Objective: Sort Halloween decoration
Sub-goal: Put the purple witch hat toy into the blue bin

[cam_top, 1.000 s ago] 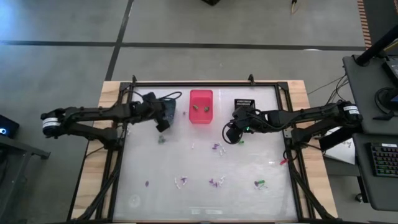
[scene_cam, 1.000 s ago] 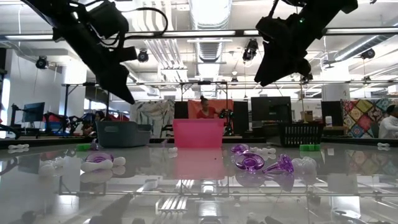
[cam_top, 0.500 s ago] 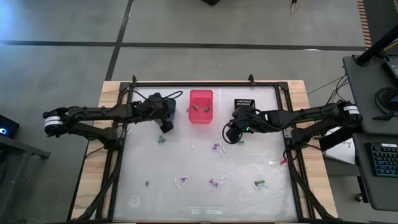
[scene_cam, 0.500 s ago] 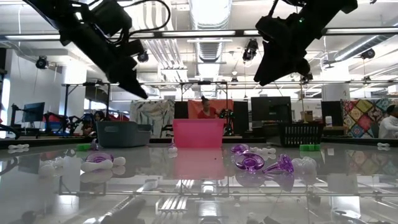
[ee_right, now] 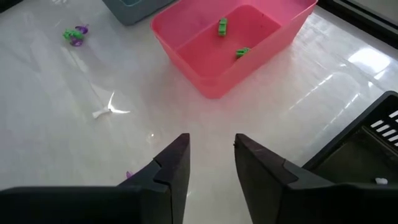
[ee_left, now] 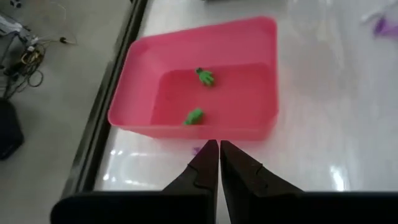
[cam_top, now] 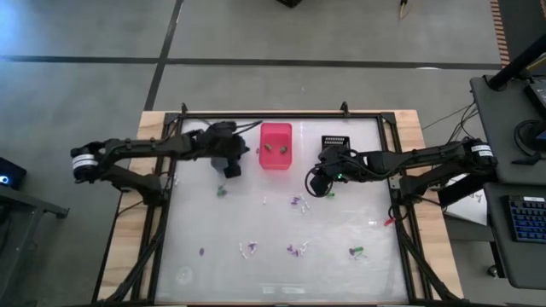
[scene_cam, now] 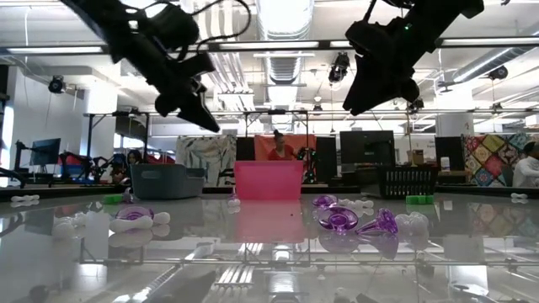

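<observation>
Right gripper (cam_top: pixel 317 186) hovers with fingers apart and empty, between the black slatted bin (cam_top: pixel 336 145) and the pink plastic bin (cam_top: pixel 275 145). The nearest purple trinket (cam_top: pixel 296 202) lies on the glossy white bench (cam_top: pixel 375 213) just beside it, toward the left arm. Left gripper (cam_top: pixel 230 168), fingers pressed together, hangs beside the pink bin, which holds two small green trinkets (ee_left: pixel 205 76). Nothing blocks the approach.

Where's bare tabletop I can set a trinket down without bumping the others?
Bare: the near left corner of the table, and the right edge past the green trinket. Crowded: below the pink bin, around the purple trinkets, and the near row by the white trinket.
</observation>
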Robot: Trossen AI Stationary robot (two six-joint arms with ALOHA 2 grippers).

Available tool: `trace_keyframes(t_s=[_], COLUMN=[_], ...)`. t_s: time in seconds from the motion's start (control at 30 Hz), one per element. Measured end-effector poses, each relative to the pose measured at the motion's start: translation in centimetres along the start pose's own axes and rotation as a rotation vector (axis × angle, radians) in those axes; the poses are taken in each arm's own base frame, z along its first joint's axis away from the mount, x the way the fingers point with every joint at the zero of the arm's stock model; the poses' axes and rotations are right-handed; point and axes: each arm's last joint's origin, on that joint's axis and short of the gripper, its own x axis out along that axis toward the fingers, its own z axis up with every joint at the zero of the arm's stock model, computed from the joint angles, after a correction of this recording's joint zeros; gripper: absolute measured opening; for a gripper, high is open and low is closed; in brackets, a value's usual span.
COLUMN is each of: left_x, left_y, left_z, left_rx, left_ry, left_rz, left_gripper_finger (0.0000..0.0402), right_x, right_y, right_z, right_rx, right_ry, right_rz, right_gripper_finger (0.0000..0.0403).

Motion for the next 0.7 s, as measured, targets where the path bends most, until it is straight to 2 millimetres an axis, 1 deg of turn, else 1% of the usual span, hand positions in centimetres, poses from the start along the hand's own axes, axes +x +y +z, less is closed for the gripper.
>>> trace_keyframes(t_s=[0.13,0.23,0.3,0.4,0.57,0.7], left_x=[1.2,2.3,3.0,4.1,5.5,6.2], left_y=[1.9,3.1,3.6,4.1,4.1,3.9], left_z=[0.1,-0.3,-0.4,-0.5,-1.3,-1.7], left_rx=[0.03,0.005,-0.016,-0.041,-0.103,-0.117], left_ry=[0.078,0.14,0.139,0.126,0.173,0.203], left_rz=[-0.07,-0.083,-0.122,-0.184,-0.201,-0.219], left_gripper_finger=[0.0,0.0,0.0,0.0,0.0,0.0], right_x=[0.0,0.0,0.0,0.0,0.0,0.0], right_y=[0.0,0.0,0.0,0.0,0.0,0.0], right_z=[0.0,0.0,0.0,0.0,0.0,0.0], right_rx=[0.0,0.0,0.001,0.0,0.037,0.054], right_ry=[-0.001,0.0,0.0,0.0,0.0,0.0], right_rz=[0.0,0.0,0.0,0.0,0.0,0.0], right_gripper_finger=[0.0111,0.0112,0.0114,0.0113,0.0107,0.0109])
